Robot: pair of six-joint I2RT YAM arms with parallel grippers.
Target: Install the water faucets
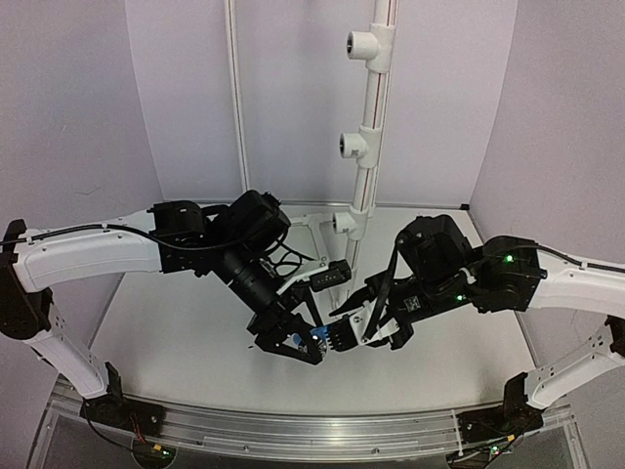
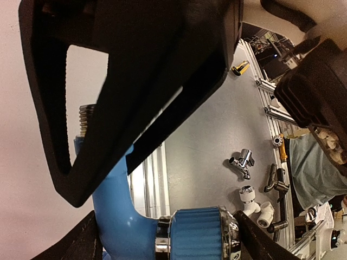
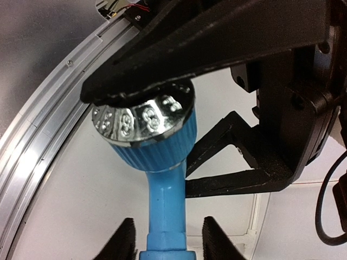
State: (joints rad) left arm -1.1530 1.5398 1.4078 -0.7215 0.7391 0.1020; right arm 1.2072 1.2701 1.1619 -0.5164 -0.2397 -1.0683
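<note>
The bright-blue faucet (image 1: 318, 334) hangs above the table between my two grippers. My left gripper (image 1: 305, 344) is shut on it. In the left wrist view (image 2: 169, 241) one finger sits against the chrome cap of the ribbed blue knob (image 2: 201, 235) and the other against the bent blue body (image 2: 114, 208). The silvery threaded end (image 2: 85, 120) points up, partly hidden behind a right-gripper finger. My right gripper (image 1: 344, 328) is open. In the right wrist view (image 3: 169, 242) its fingers straddle the faucet stem (image 3: 165, 200) with a gap on each side.
A white upright pipe (image 1: 369, 147) at the back carries three tee fittings (image 1: 352, 145). Beyond the table in the left wrist view lie a chrome tap (image 2: 241, 161), a white tap (image 2: 248, 197), a white tee (image 2: 265, 214) and a yellow item (image 2: 239, 67). An aluminium rail (image 3: 43, 135) edges the table.
</note>
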